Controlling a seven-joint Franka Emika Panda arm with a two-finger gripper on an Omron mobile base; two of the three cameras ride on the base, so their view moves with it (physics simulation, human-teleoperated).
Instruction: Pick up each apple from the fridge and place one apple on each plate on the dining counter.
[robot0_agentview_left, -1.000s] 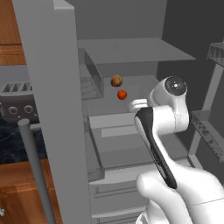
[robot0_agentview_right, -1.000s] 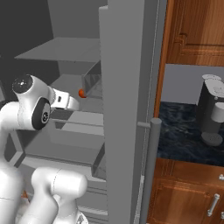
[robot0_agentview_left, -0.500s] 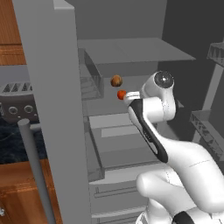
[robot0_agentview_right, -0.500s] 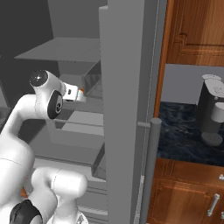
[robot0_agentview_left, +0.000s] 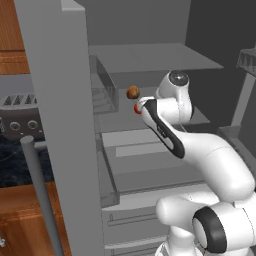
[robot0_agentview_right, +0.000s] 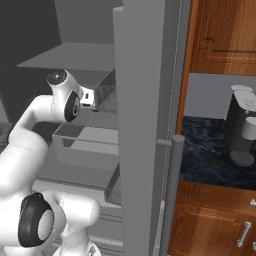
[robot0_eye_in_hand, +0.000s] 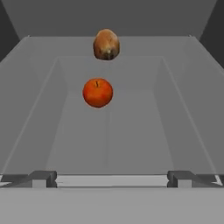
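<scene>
The fingers (robot0_eye_in_hand: 112, 178) are standing spread wide apart in the hand view, one dark tip (robot0_eye_in_hand: 43, 178) at the lower left and the other at the lower right, gripping nothing. Ahead of them, well apart from both tips, an orange-red apple (robot0_eye_in_hand: 97, 92) is sitting on the grey floor of a fridge shelf (robot0_eye_in_hand: 131, 131), a little left of the midline between the tips. Beyond it, nearer the back wall, a brownish, duller round fruit (robot0_eye_in_hand: 106, 44) is resting on the same shelf, close to the apple but not touching it. In the left base view the white arm (robot0_agentview_left: 200, 155) is reaching into the open fridge (robot0_agentview_left: 150, 60), its hand at the level of the shelf, with the orange-red apple (robot0_agentview_left: 136, 108) showing just at the hand's edge and the brownish fruit (robot0_agentview_left: 132, 92) just above and beside it. In the right base view the arm's wrist (robot0_agentview_right: 65, 95) is sitting inside the fridge behind the grey door (robot0_agentview_right: 145, 125), whose long bar handle (robot0_agentview_right: 172, 200) is running down in the foreground, and a sliver of the apple (robot0_agentview_right: 95, 109) is peeking out beside the hand.
</scene>
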